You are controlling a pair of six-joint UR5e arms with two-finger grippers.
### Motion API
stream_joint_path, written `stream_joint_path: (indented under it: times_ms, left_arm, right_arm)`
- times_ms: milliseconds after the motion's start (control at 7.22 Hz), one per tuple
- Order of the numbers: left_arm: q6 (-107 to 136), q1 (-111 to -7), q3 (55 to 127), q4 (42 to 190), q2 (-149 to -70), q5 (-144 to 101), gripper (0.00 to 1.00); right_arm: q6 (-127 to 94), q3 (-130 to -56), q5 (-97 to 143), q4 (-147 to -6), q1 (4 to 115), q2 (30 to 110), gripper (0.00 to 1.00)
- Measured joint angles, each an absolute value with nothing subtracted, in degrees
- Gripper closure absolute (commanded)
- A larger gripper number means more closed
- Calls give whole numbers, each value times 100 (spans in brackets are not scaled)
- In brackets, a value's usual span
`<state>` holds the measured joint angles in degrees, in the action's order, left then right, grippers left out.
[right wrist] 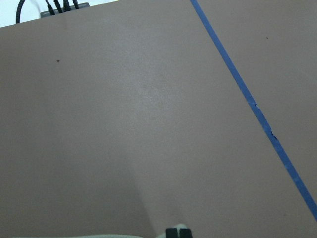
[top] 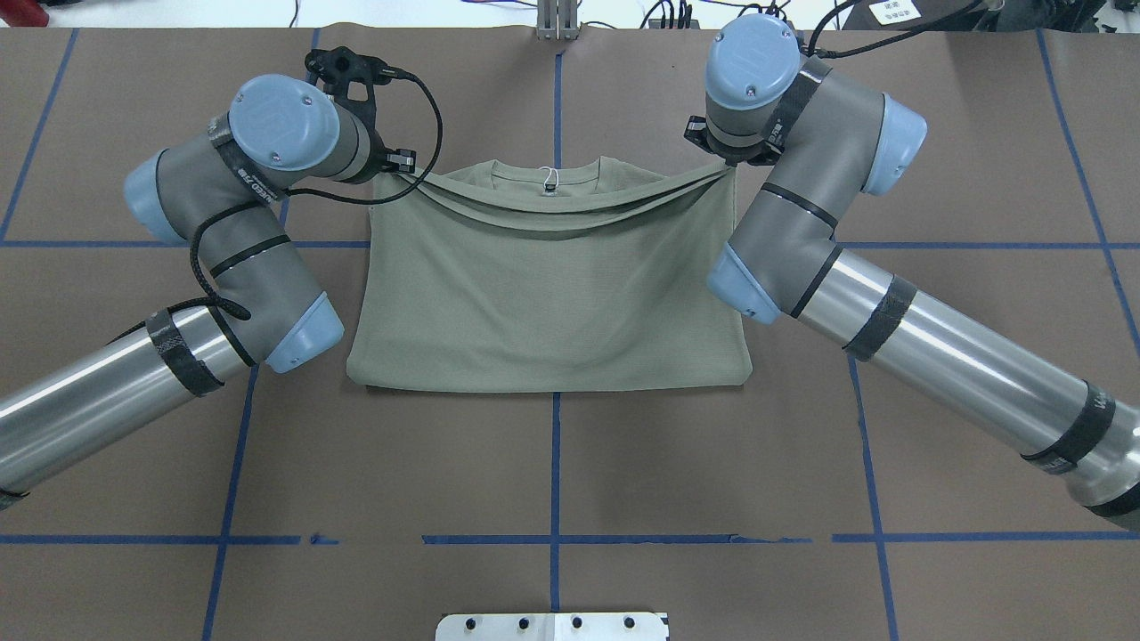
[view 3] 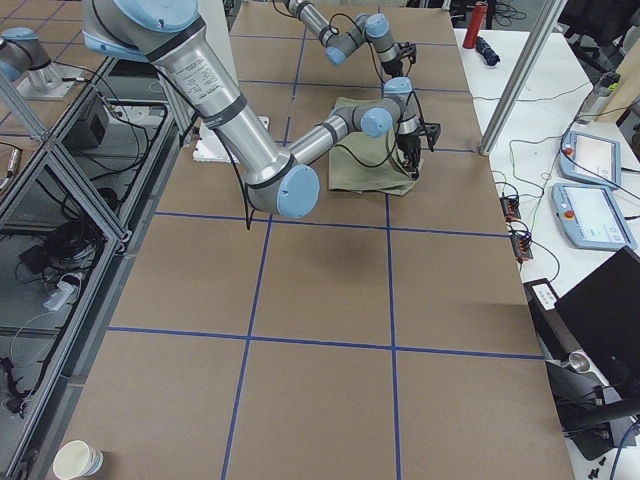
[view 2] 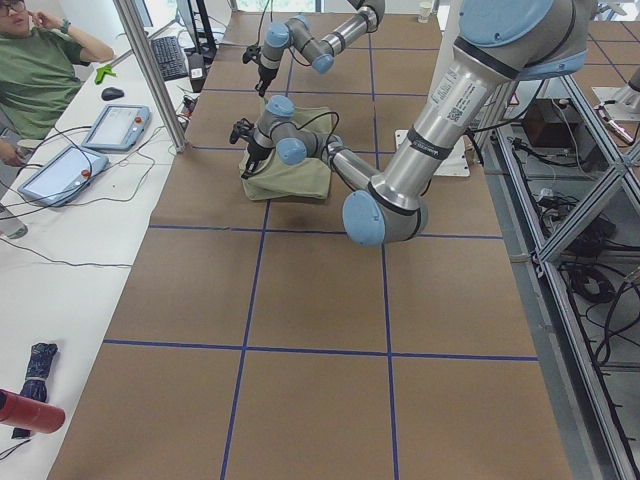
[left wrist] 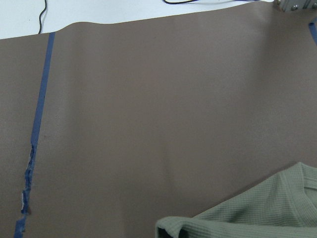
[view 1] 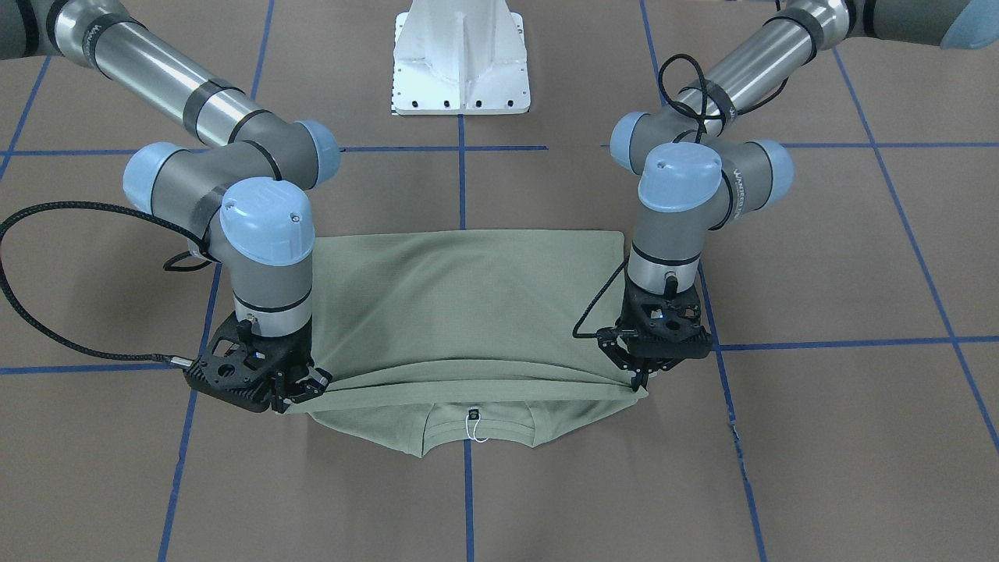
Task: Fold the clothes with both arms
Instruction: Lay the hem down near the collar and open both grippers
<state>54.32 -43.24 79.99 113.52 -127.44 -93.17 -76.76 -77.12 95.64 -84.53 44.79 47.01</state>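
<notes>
The pale sage-green shirt [view 1: 468,312] lies on the brown table, folded over itself, its lifted edge stretched between both grippers just short of the collar. The collar with its black neck tag [view 1: 473,415] peeks out beyond that edge. My left gripper [view 1: 636,380] is shut on the shirt's corner at the view's right. My right gripper [view 1: 300,393] is shut on the opposite corner. In the overhead view the shirt [top: 543,294] hangs slack between the left gripper [top: 392,169] and the right gripper [top: 726,162]. The left wrist view shows the shirt's ribbed collar [left wrist: 257,213]. The right wrist view shows shut fingertips [right wrist: 172,233].
The white pedestal base [view 1: 462,58] stands behind the shirt on the robot's side. Blue tape lines [view 1: 462,172] cross the brown table. An operator [view 2: 40,70] sits at a side desk with tablets [view 2: 118,125]. A paper cup [view 3: 78,460] stands on the table.
</notes>
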Motion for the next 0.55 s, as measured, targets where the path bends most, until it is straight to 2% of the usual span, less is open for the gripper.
stream_joint_path:
  times_ms: [139, 277, 554]
  left_arm:
    - [5389, -4325, 7960, 11357, -12744, -9317, 98]
    - [5326, -4329, 7935, 11361, -12744, -9316, 1]
    - [4983, -4339, 7925, 11530, -12698, -9332, 0]
  right_arm:
    - [-7679, -7710, 9556, -8450, 4436, 4719, 60]
    - [-7694, -7708, 9550, -8448, 4403, 4732, 1]
    - [-7664, -7729, 9549, -8406, 4344, 4792, 0]
